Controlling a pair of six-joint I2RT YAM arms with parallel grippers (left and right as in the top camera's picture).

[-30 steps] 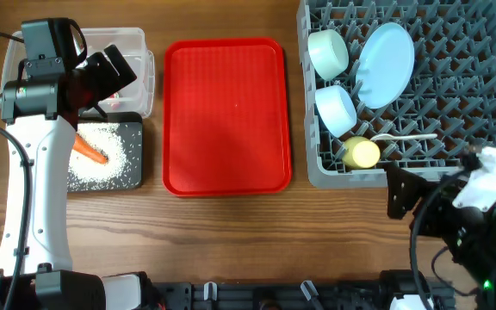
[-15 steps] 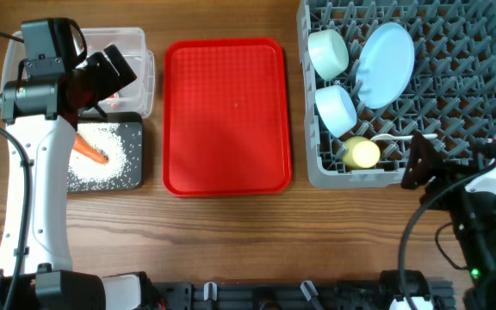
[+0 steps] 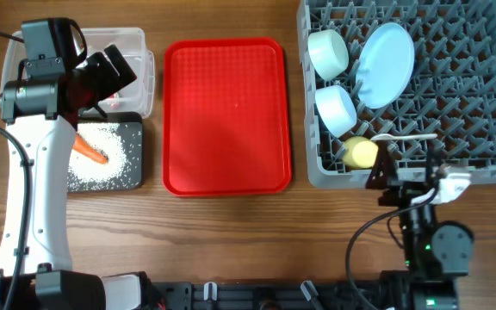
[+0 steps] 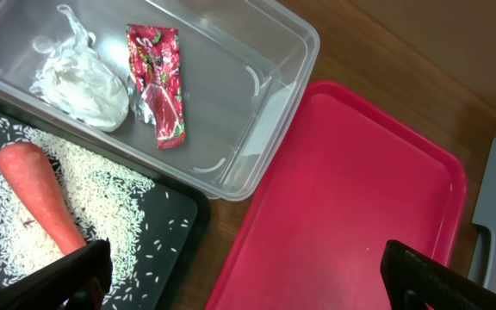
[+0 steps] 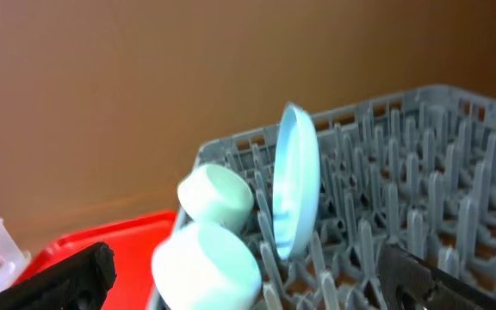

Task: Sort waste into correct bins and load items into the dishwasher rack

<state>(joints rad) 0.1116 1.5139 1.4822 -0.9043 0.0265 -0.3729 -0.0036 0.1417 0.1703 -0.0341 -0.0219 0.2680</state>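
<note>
The grey dishwasher rack (image 3: pixel 472 103) holds a pale blue plate (image 3: pixel 384 53) on edge, two mint bowls (image 3: pixel 328 52) (image 3: pixel 336 109), a yellow cup (image 3: pixel 361 153) and a white spoon (image 3: pixel 403 137). A crumpled tissue (image 4: pixel 80 77) and a red wrapper (image 4: pixel 160 83) lie in the clear tub (image 4: pixel 265 52). The black tray (image 4: pixel 175 232) carries a carrot (image 4: pixel 41 194) on scattered rice (image 4: pixel 102 185). My left gripper (image 3: pixel 119 73) hovers open and empty over the two bins. Just off the rack's front edge, my right gripper (image 3: pixel 407 172) is open and empty, facing the bowls (image 5: pixel 205 267) and plate (image 5: pixel 298 181).
A flat red serving tray (image 3: pixel 225 116) lies bare between the bins and the rack. The left arm's white body runs down the table's left side. Cables trail from the right arm near the front edge.
The right arm has come lower and closer to the rack's front edge, below the cup and spoon. The left arm has not moved.
</note>
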